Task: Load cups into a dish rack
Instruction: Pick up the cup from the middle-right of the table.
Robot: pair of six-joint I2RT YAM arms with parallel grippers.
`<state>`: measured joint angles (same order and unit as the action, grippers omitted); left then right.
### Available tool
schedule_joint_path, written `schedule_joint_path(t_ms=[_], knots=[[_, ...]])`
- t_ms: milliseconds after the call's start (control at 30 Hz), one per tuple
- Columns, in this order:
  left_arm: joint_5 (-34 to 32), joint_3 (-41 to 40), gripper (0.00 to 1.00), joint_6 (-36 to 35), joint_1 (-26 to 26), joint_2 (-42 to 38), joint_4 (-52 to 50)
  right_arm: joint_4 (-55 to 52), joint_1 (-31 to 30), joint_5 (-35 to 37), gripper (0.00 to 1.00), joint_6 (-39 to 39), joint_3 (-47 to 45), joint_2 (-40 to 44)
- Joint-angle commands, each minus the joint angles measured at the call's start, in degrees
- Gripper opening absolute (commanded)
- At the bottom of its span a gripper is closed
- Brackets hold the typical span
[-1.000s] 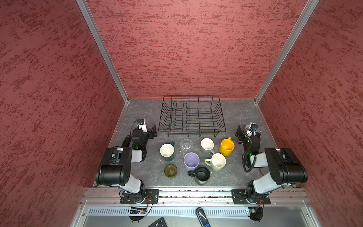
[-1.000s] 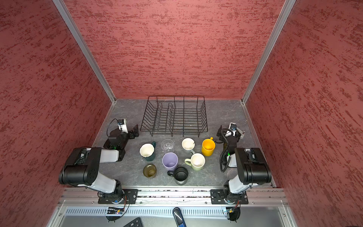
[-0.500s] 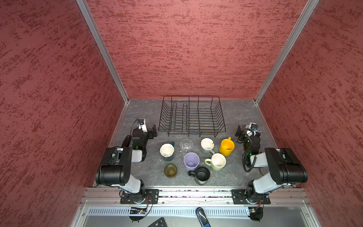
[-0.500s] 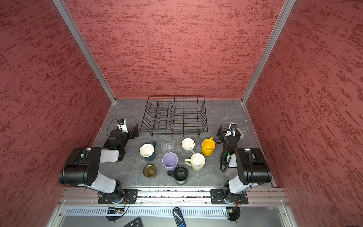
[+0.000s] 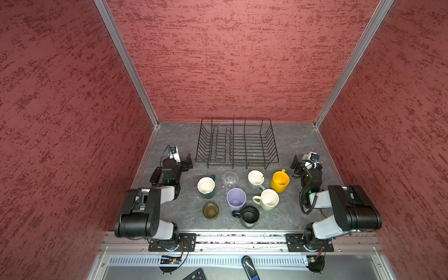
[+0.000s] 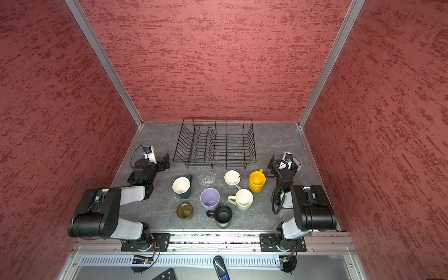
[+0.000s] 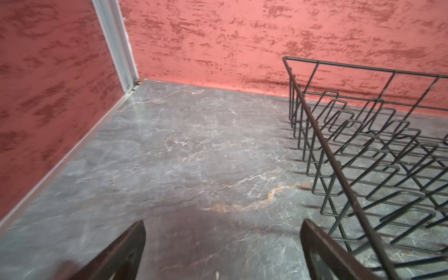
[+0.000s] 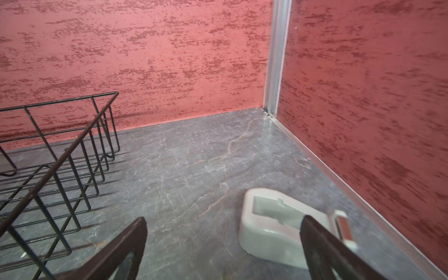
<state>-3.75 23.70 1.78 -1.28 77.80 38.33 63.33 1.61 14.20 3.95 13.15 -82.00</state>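
Observation:
The black wire dish rack point(image 5: 236, 143) stands at the back of the table with nothing in it. In front of it, several cups stand upright: a teal mug point(image 5: 206, 187), clear glass point(image 5: 229, 179), grey mug point(image 5: 255, 180), yellow mug point(image 5: 280, 181), pale green mug point(image 5: 268, 199), lilac tumbler point(image 5: 236, 200), black mug point(image 5: 249, 215) and amber-olive glass point(image 5: 210, 210). My left gripper point(image 7: 221, 223) hovers beside the rack's left end point(image 7: 339, 155), open and holding nothing. My right gripper point(image 8: 223, 220) is off the rack's right end point(image 8: 72, 155), also open and holding nothing.
A white plastic piece point(image 8: 274, 225) lies on the table under my right gripper's outer finger. Red walls point(image 5: 230, 60) close in the back and both sides. A metal rail point(image 5: 240, 238) runs along the front edge, behind both arm bases.

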Motion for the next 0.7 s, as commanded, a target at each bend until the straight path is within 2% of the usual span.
schedule_joint_path(t_ms=[0, 100, 133, 167, 200, 233, 267, 333, 433, 567, 667], knots=[[-5.7, 7.9, 0.99, 4.6, 0.4, -9.1, -16.9, -19.4, -0.2, 8.1, 0.99, 4.5, 7.3, 13.8], [-5.2, 12.8, 0.99, 10.9, 0.1, -16.0, -27.6, -33.9, -0.3, 6.0, 0.99, 9.2, 14.7, 23.0], [-5.3, 12.9, 0.99, 13.5, 0.0, -18.0, -27.9, -36.1, -0.3, 5.4, 0.99, 12.9, 15.9, 25.1], [-6.2, 12.8, 0.99, 19.4, -0.1, -20.7, -28.5, -40.3, -0.3, 5.4, 0.99, 18.6, 17.7, 27.5], [-4.8, 12.6, 0.99, 23.9, -0.6, -23.4, -29.5, -45.0, -0.2, 2.6, 0.99, 22.1, 19.1, 29.5], [-0.9, 11.9, 0.99, 25.5, -1.4, -25.6, -28.3, -47.5, -0.1, -0.8, 0.99, 23.5, 20.2, 31.0], [4.9, 11.5, 0.99, 25.5, -2.2, -27.7, -26.6, -49.0, -0.1, -4.7, 0.99, 23.8, 20.5, 32.3], [10.3, 12.7, 0.99, 25.8, -2.9, -29.9, -26.4, -47.4, 0.1, -9.8, 0.99, 24.7, 18.4, 34.9], [12.4, 19.2, 0.99, 25.9, -3.5, -29.7, -34.6, -43.7, 0.3, -14.2, 0.99, 23.0, 14.5, 38.3], [17.2, 28.3, 0.99, 21.1, -4.2, -26.0, -44.9, -63.8, 0.3, -12.0, 0.97, 19.0, 24.0, 36.1], [19.0, 33.7, 0.99, 18.3, -4.6, -22.6, -50.0, -80.2, 0.2, -7.2, 0.93, 17.0, 30.8, 32.6]])
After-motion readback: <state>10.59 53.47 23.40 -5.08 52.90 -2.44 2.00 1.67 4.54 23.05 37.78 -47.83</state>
